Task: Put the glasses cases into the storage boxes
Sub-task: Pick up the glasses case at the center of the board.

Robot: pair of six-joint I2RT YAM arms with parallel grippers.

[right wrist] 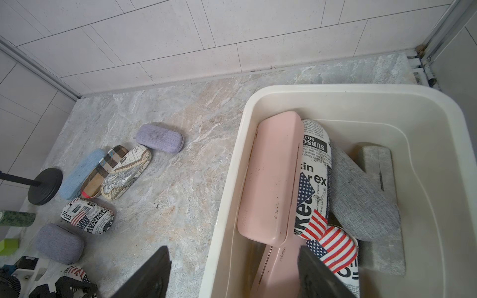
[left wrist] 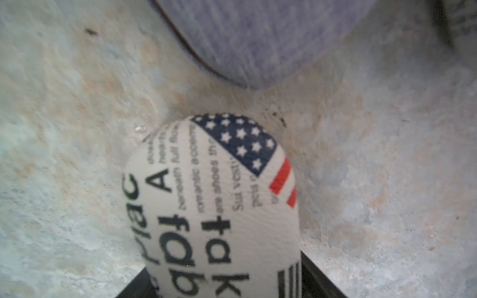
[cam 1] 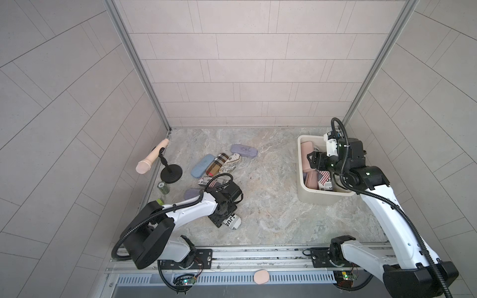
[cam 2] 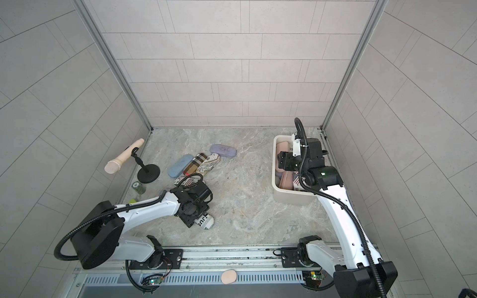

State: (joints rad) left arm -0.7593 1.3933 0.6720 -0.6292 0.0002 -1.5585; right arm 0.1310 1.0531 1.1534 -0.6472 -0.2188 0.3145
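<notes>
A newspaper-print glasses case (left wrist: 214,206) with a flag corner lies on the marble table near the front left. My left gripper (left wrist: 225,283) is shut on it, a finger against each long side; in both top views the gripper (cam 1: 223,222) (cam 2: 192,219) covers most of this case (cam 1: 234,224). The cream storage box (cam 1: 300,154) (right wrist: 335,89) stands at the right and holds several cases, among them a pink one (right wrist: 271,175) and a grey one (right wrist: 361,196). My right gripper (right wrist: 232,273) (cam 1: 313,160) hangs open over the box's left wall, holding nothing.
Several more cases lie left of centre: purple (cam 1: 244,150), blue (cam 1: 201,165), plaid (cam 1: 216,163), map-print (cam 1: 231,162), flag-print (cam 1: 209,182), and a purple one (left wrist: 271,38) by the left arm. A microphone (cam 1: 152,156) on a stand and a green can (cam 1: 163,187) stand by the left wall.
</notes>
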